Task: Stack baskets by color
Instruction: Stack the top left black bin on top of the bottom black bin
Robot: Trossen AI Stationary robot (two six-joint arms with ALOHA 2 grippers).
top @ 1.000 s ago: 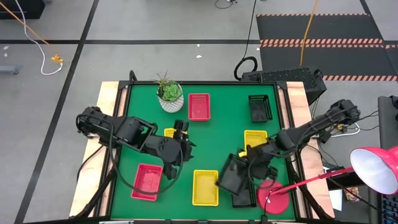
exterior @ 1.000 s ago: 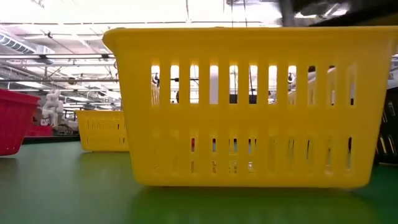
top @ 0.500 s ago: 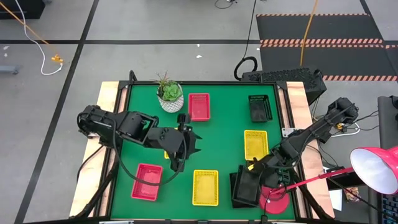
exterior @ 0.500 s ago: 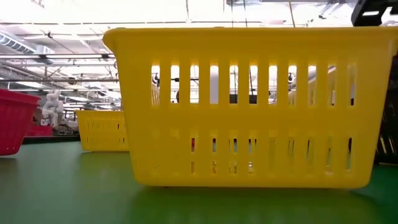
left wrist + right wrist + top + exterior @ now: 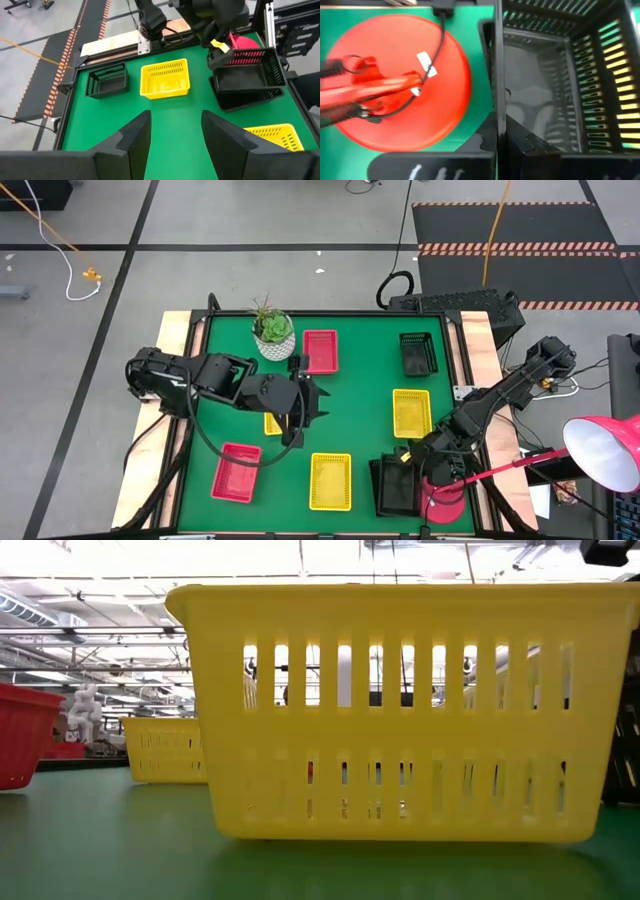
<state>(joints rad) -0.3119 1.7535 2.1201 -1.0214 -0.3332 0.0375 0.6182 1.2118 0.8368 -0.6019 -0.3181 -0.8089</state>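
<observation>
My right gripper (image 5: 410, 458) is shut on a black basket (image 5: 247, 67), which hangs over a second black basket (image 5: 247, 97) at the near right, beside the round red lamp base (image 5: 395, 80). My left gripper (image 5: 305, 395) is open and holds nothing; it hovers mid-table, and a yellow basket (image 5: 272, 423) shows partly under its arm. Flat on the green mat lie two red baskets (image 5: 320, 350) (image 5: 237, 472), two more yellow baskets (image 5: 330, 480) (image 5: 411, 412) and a third black basket (image 5: 418, 353). My right gripper pinches the black basket's right side wall at its rim (image 5: 497, 107), one finger inside the basket and one outside. The fingers slant down from the far side. The basket hangs slightly tilted just above the lower black basket; whether the two touch, I cannot tell.
A white plant pot (image 5: 274, 340) stands at the far left. The red lamp's arm (image 5: 500, 470) and shade (image 5: 605, 450) reach over the near right corner. In the low view the near yellow basket (image 5: 400, 710) fills most of the picture. Open mat lies mid-table.
My right gripper has carried the black basket toward the near right corner and down. The basket has turned from askew to lined up over the other black basket. My left gripper has drifted a little toward the far edge, still open.
</observation>
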